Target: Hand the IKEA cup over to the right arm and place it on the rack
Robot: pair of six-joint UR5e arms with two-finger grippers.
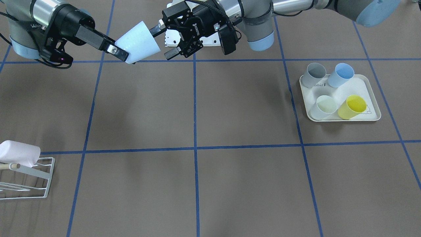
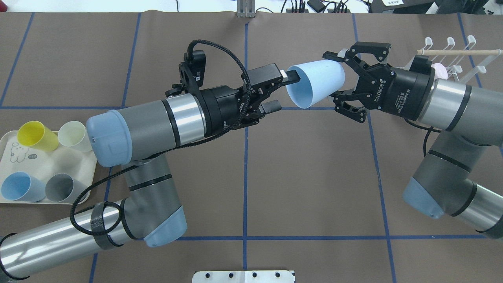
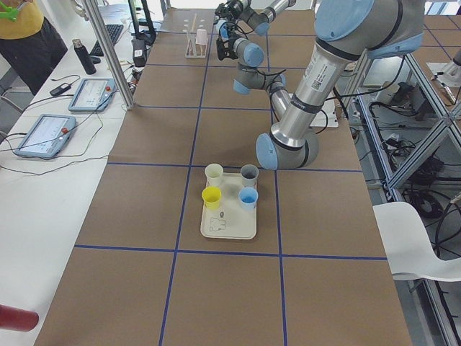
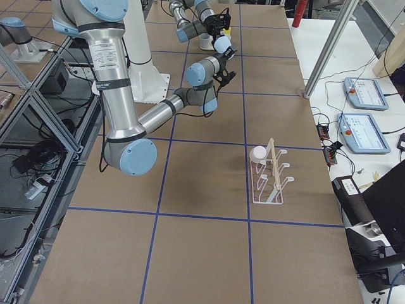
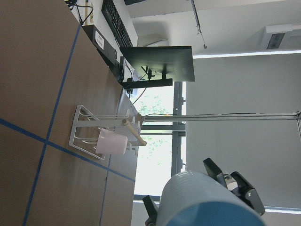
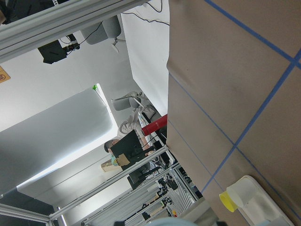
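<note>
The light blue IKEA cup (image 2: 318,82) hangs in mid-air on its side between the two arms, its mouth facing the left arm. My right gripper (image 2: 335,76) is shut on the cup's base end, one finger on each side. My left gripper (image 2: 281,91) is open: its upper finger touches the cup's rim and its lower finger stands apart from the cup. In the front-facing view the cup (image 1: 138,42) sits between the right gripper (image 1: 120,49) and the left gripper (image 1: 164,42). The white wire rack (image 2: 456,59) stands behind the right wrist. The left wrist view shows the cup (image 5: 207,202) close up.
A pale pink cup (image 1: 18,153) hangs on the rack (image 1: 29,177) under its wooden rod. A cream tray (image 2: 59,161) at the table's left end holds several cups: yellow (image 2: 35,135), whitish, blue and grey. Blue tape lines cross the brown table.
</note>
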